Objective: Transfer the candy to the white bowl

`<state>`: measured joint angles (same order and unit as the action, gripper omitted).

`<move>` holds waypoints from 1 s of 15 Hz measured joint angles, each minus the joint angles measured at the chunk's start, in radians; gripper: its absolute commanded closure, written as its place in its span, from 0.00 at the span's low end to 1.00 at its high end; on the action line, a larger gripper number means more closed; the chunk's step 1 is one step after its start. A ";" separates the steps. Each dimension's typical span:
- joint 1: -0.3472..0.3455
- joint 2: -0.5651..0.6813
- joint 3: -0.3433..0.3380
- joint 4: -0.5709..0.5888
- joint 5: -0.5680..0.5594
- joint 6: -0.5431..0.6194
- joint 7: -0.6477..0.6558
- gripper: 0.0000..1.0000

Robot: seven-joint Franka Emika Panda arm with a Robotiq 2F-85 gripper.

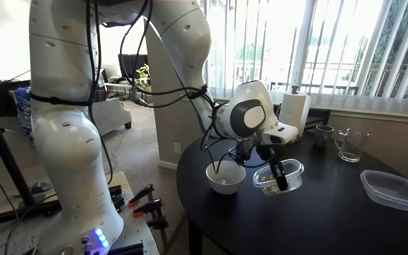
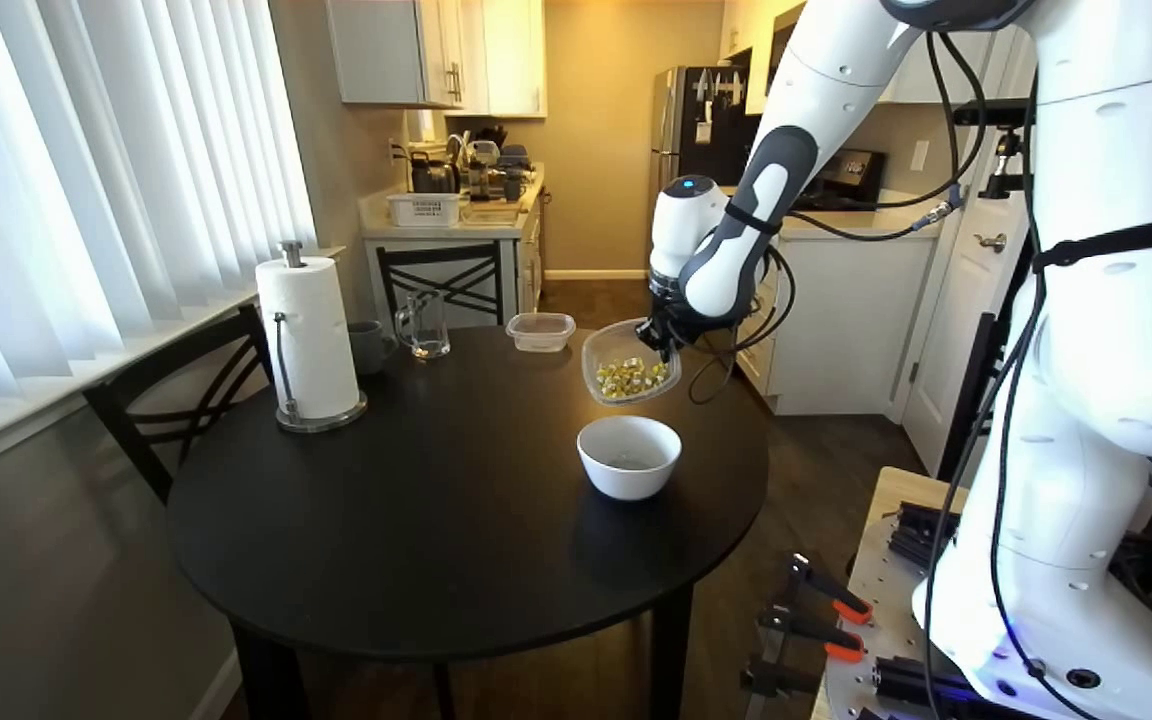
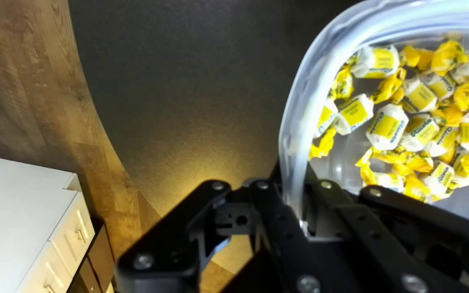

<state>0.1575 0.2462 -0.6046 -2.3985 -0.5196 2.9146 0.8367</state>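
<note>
The candy (image 3: 419, 126), a heap of yellow-and-white wrapped pieces, lies in a translucent clear container (image 3: 295, 122). My gripper (image 3: 293, 191) is shut on this container's rim. In an exterior view the container (image 2: 616, 341) is held up tilted, with the candy (image 2: 631, 379) gathered in its lower part and the gripper (image 2: 658, 345) at its edge. In an exterior view the container (image 1: 295, 179) is beside the white bowl (image 1: 225, 186), and the gripper (image 1: 281, 179) partly hides it. The white bowl (image 2: 628, 484) stands upright on the table, with no candy visible inside. It is out of the wrist view.
A clear shallow container (image 1: 391, 202) stands on the dark round table (image 1: 317, 219). A glass mug (image 1: 351, 145), a grey cup (image 1: 323, 135) and a paper towel roll (image 2: 308, 340) on a stand are also on the table. Cables hang from the arm near the white bowl.
</note>
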 measured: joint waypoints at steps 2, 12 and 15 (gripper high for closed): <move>0.005 -0.025 -0.023 -0.015 -0.024 -0.034 -0.001 0.99; -0.129 -0.472 0.224 -0.060 -0.308 -0.573 0.033 0.99; -0.157 -0.535 0.394 -0.051 -0.187 -0.696 0.035 0.99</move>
<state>0.0003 -0.2893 -0.2108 -2.4491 -0.7068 2.2184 0.8715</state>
